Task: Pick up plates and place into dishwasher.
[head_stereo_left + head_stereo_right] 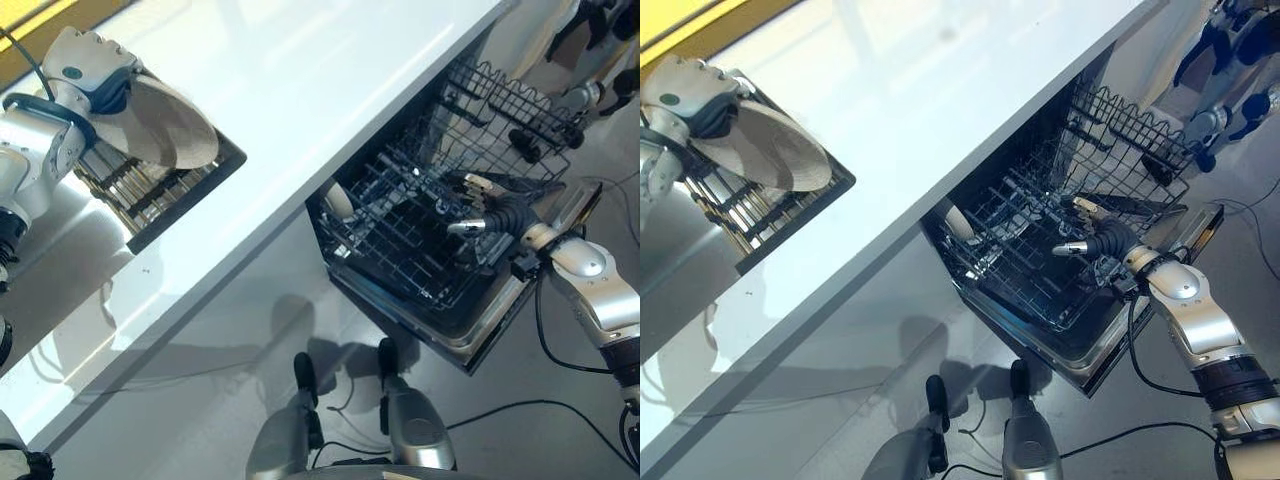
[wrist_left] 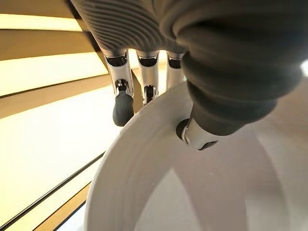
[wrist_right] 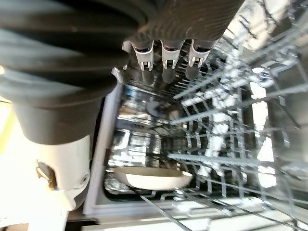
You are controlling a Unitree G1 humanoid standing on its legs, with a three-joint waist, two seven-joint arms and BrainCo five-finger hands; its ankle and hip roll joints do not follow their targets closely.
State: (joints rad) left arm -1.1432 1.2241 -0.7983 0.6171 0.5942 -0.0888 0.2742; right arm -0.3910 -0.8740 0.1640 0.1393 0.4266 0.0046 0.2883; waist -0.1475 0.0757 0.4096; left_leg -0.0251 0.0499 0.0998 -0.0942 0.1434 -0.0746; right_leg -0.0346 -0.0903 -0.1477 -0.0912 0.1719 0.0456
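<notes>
My left hand [image 1: 90, 70] is at the far left of the counter, shut on a white plate [image 1: 175, 130]. It holds the plate tilted above a black drying rack [image 1: 170, 190]. In the left wrist view the thumb [image 2: 202, 130] presses on the plate's inner face [image 2: 202, 192] and the fingers [image 2: 122, 103] curl behind its rim. My right hand [image 1: 495, 212] hovers open over the dishwasher's lower rack [image 1: 420, 240], its fingers straight and holding nothing. Another white plate [image 1: 338, 200] stands on edge at the rack's near-left corner, and it appears past my right hand's fingers [image 3: 154, 179].
The white counter [image 1: 330, 90] runs across above the open dishwasher. The upper wire rack [image 1: 510, 105] is pulled out behind my right hand. The dishwasher door [image 1: 500, 320] lies open under the lower rack. Parts of another robot show at the top right.
</notes>
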